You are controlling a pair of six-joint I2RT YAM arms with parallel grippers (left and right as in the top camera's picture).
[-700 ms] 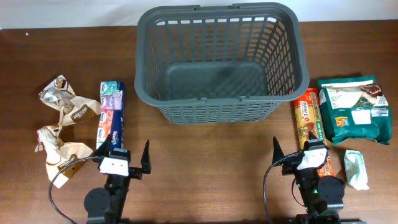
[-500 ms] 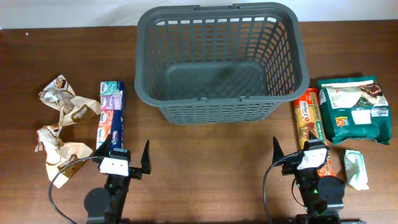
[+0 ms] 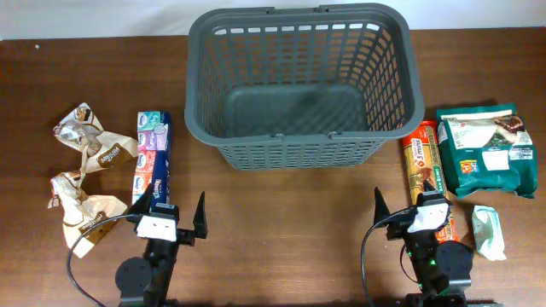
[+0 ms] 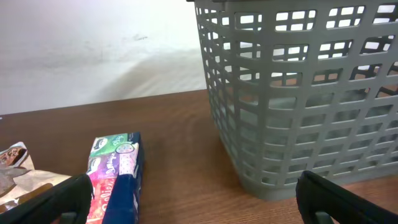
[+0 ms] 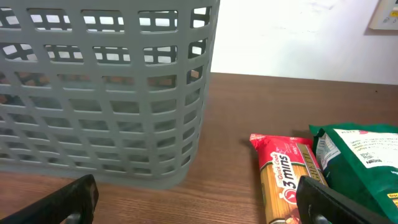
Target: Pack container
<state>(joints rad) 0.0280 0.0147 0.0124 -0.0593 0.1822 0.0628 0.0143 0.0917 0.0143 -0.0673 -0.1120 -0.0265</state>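
The container, a large dark grey slotted basket [image 3: 299, 81], stands empty at the back middle of the table; its wall also shows in the left wrist view [image 4: 298, 99] and the right wrist view [image 5: 99, 93]. My left gripper [image 3: 177, 220] is open and empty near the front left, beside a blue and pink packet [image 3: 152, 158]. My right gripper [image 3: 408, 213] is open and empty near the front right, next to a red and yellow spaghetti packet [image 3: 426, 175].
Two crumpled brown wrappers [image 3: 85, 136] [image 3: 81, 205] lie at the far left. A green bag [image 3: 486, 149] and a small pale green packet [image 3: 489, 232] lie at the far right. A white wall [image 4: 99, 50] stands behind the table.
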